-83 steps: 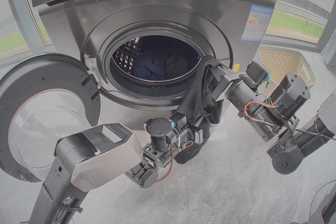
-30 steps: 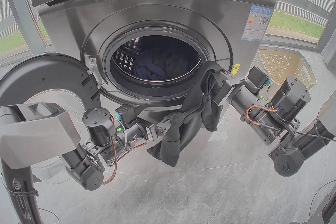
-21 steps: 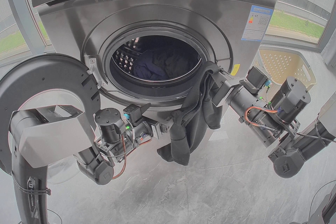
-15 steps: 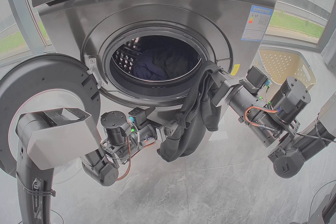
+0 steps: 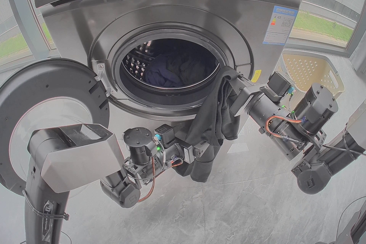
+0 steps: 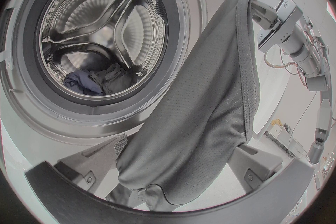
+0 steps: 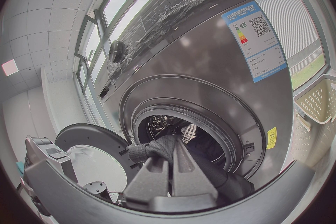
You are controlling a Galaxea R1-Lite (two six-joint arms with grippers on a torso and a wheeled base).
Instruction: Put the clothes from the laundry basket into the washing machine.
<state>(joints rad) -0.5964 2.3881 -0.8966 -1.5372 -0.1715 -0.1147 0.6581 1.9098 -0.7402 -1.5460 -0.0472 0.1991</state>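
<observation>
Pinching dark grey garment [image 5: 215, 119] by its top edge in right gripper [image 5: 230, 79], fingers pressed together on cloth, right of centre, just beside lower right rim of drum opening [image 5: 160, 96]. Hanging with long axis near vertical (lower end close to floor). Bracketing lower part with left gripper [image 5: 205, 146], fingers spread, cloth between. Up and left to the opening from both; right gripper nearer. Dark clothes [image 5: 171, 69] inside drum; laundry basket [image 5: 309, 69] at right edge.

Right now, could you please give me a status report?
Right gripper shut on dark grey fabric garment at drum opening of silver washing machine. Left gripper open, garment's lower part between its fingers. Round door swung open.
</observation>
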